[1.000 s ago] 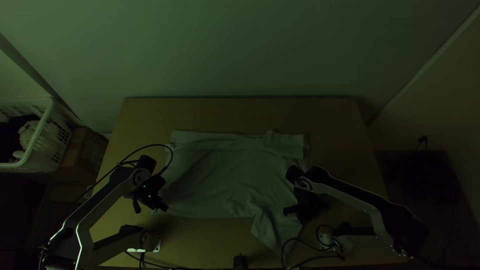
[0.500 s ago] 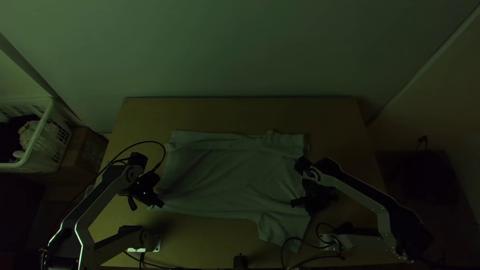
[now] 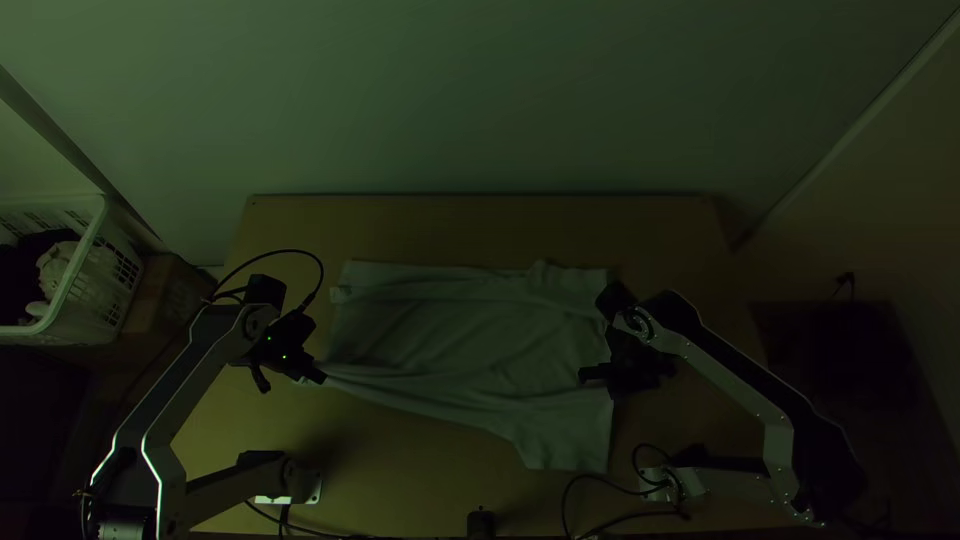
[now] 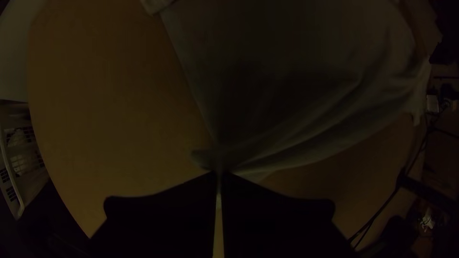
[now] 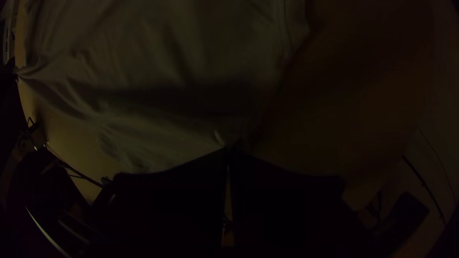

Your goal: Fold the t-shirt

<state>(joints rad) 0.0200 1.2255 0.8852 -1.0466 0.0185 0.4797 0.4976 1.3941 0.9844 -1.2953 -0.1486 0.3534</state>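
- T-shirt [image 3: 470, 340]: lying mostly spread across the middle of the tabletop [image 3: 480, 225], with creases running from the near left corner.
- Clamped tightly at that corner by the left claw [image 3: 318, 377].
- Pinched along the right side by the right claw [image 3: 585, 376], with some cloth reaching nearer.
- Beyond the tabletop's left edge: white basket [image 3: 86, 248] with cloth inside.

A light wooden table [image 3: 480, 225] bears the pale t-shirt [image 3: 470, 335], spread but creased, and dark cables [image 3: 600, 476].
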